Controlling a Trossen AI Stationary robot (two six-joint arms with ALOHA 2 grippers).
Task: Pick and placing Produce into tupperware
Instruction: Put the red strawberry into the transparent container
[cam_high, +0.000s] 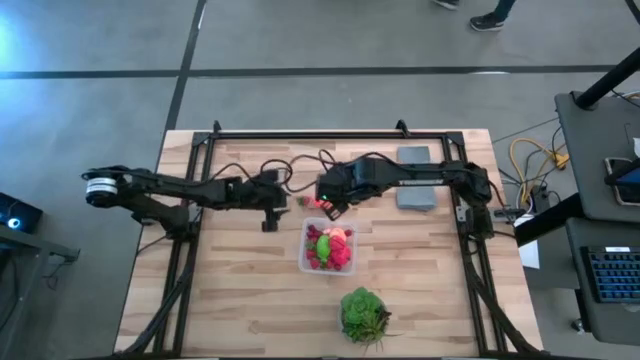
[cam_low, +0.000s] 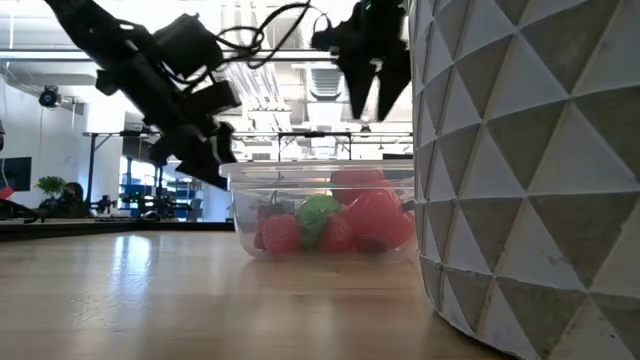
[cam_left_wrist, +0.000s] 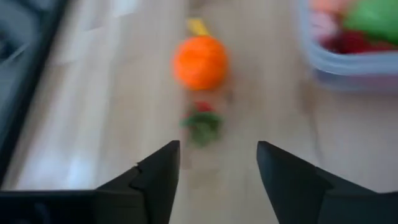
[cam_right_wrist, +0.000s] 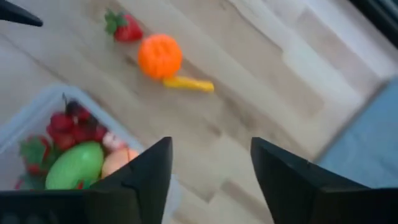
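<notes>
A clear squarish plastic tupperware (cam_high: 329, 249) sits at table centre, holding red, pink and lime-green toy produce (cam_high: 331, 247). At its 12 o'clock, an orange ball (cam_right_wrist: 160, 55), a strawberry (cam_right_wrist: 124, 28) and a yellow piece (cam_right_wrist: 188, 83) lie loose. Left gripper (cam_high: 269, 222) at 10 o'clock and right gripper (cam_high: 331, 211) at 12 hover empty, fingers apart.

I see the clear tupperware (cam_high: 328, 249) upright, holding red, pink and lime-green produce (cam_high: 331, 247). Just beside it lie an orange (cam_right_wrist: 160, 56), strawberry (cam_right_wrist: 125, 28) and yellow piece (cam_right_wrist: 188, 83).
</notes>
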